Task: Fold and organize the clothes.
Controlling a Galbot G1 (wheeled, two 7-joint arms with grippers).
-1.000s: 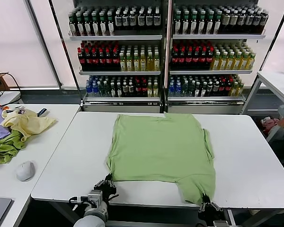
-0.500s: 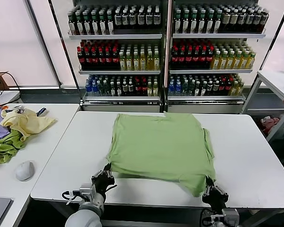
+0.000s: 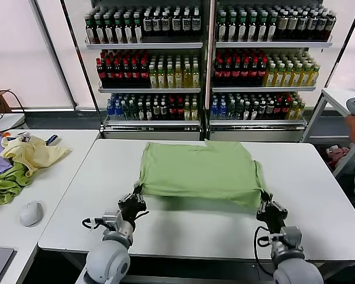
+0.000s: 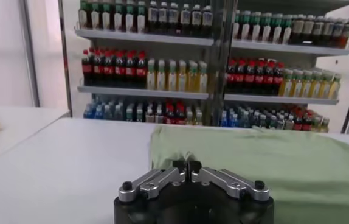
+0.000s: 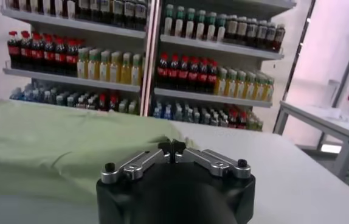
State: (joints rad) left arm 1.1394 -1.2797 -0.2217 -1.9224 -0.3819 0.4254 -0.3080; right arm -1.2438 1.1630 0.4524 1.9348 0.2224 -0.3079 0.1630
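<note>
Slippage is the risk: polo shirt (image 3: 201,171) hem corner and near sleeve are pinched by left claw (image 3: 136,198) and right claw (image 3: 264,201), both clamped on thin fabric above the surface (image 3: 189,228); uneven travel would skew the fold.

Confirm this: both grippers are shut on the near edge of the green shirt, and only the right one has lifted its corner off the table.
Not quite. The left gripper and right gripper are both shut on the shirt's near edge, but both corners are lifted: the head view shows the whole near edge raised off the table and carried toward the far side.
</note>
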